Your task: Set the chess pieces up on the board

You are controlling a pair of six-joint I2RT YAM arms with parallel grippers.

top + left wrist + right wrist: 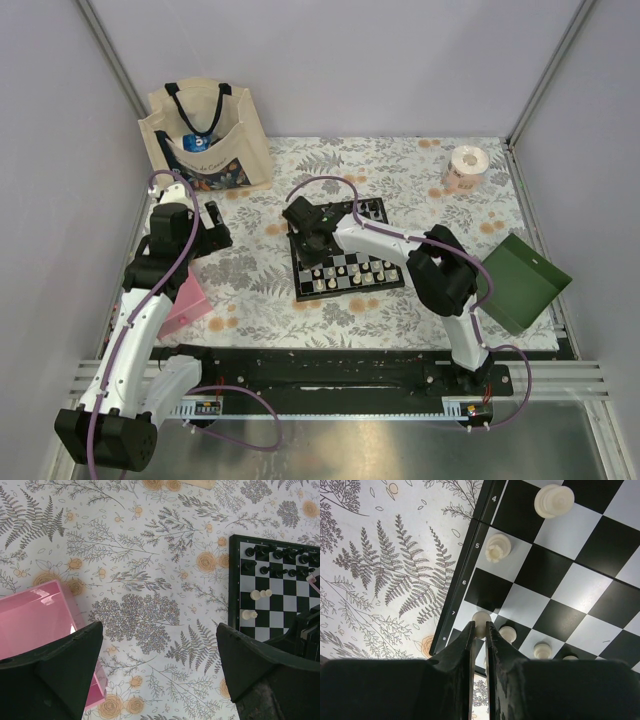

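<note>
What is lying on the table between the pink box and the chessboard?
Only bare flowered tablecloth. The left wrist view shows no pieces or other things from the pink box to the chessboard.

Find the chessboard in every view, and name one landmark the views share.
Top external: the chessboard lies at the middle of the table, partly under the right arm.
Left wrist: it is at the right edge, cut off by the frame.
Right wrist: it fills the upper right, with its numbered border running diagonally.
Shared landmark: the flowered tablecloth, which lies left of the board in all three.
</note>
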